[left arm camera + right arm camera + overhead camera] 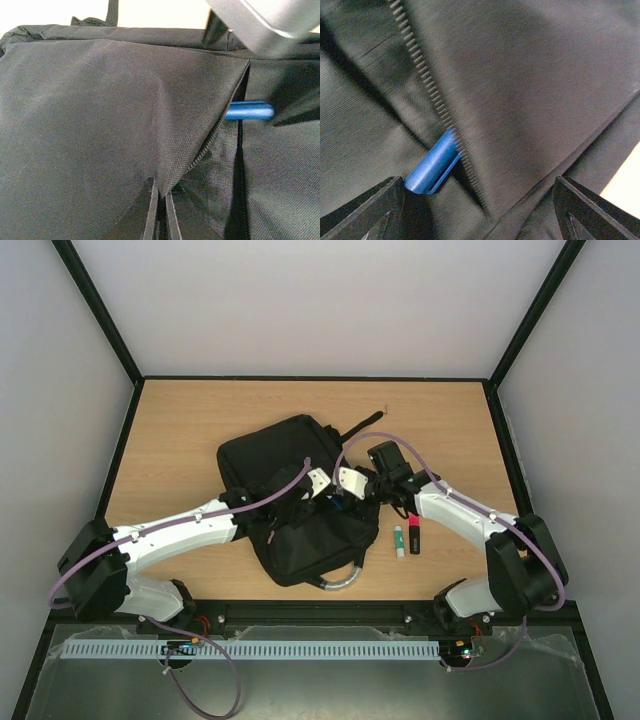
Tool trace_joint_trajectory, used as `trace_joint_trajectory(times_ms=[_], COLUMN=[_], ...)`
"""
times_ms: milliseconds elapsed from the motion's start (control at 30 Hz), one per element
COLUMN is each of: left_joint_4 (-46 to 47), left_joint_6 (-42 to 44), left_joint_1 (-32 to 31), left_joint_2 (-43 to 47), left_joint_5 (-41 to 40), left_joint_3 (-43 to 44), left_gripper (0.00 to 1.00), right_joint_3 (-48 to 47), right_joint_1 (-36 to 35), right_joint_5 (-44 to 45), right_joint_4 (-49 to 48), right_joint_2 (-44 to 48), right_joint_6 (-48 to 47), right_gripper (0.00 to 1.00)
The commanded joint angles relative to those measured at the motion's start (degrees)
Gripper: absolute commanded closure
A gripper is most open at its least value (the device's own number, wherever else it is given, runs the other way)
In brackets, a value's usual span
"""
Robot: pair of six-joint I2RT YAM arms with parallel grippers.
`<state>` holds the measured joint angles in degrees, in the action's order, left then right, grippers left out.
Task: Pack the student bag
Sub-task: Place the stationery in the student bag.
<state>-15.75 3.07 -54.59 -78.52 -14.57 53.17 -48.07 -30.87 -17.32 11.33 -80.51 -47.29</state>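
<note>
Coming in from the near edge of the bench [170, 440], the first thing you hit is the grey loop handle [340, 578] of the student bag [265, 455]. The bag lies slanted across the middle of the bench, with that handle end almost at the near edge. Just off its right side, a green-and-white stick [399, 538] and a red-and-black stick [414, 537] lie side by side on the wood, not packed yet. Further in, both arms meet over the bag's zip opening. The left gripper [161, 202] is pinched tight on a fold of the bag's fabric, lifting the flap so the slot gapes. The right gripper [479, 185] is spread wide with nothing in it, hanging right over that slot. The bit that matters imo: a blue pen [432, 165] sits half in the opening, its long axis crossing the zipper teeth [427, 85] and running into the bag. Its bare end is right by one finger of the right gripper, and I can't tell if they touch. So the right arm's the nearer one, and I'd guess a push along the pen's length gets it in. Past all that, the black strap [365, 423] trails toward the far edge.
</note>
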Motion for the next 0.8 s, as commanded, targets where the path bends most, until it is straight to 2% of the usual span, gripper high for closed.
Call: trace_joint_trajectory(times_ms=[0, 433, 567, 767], left_joint_4=[2.91, 2.92, 2.83, 2.74], left_joint_6=[0.11, 0.16, 0.11, 0.05], left_joint_1=[-0.61, -0.61, -0.59, -0.61], left_joint_2=[1.96, 2.4, 2.37, 2.32], left_joint_5=[1.21, 0.94, 0.63, -0.18], left_joint_3=[0.35, 0.36, 0.36, 0.36], left_gripper=[0.98, 0.98, 0.98, 0.98], right_joint_3=[-1.37, 1.61, 1.29, 1.22], right_joint_1=[-0.24, -0.24, -0.24, -0.2], right_joint_5=[0.87, 8.36, 7.27, -1.27], right_joint_4=[-9.72, -20.26, -18.08, -9.95], right_joint_2=[-2.35, -3.63, -3.16, 2.3], right_joint_6=[7.25, 16.08, 16.82, 14.67], right_gripper=[0.19, 0.16, 0.11, 0.03])
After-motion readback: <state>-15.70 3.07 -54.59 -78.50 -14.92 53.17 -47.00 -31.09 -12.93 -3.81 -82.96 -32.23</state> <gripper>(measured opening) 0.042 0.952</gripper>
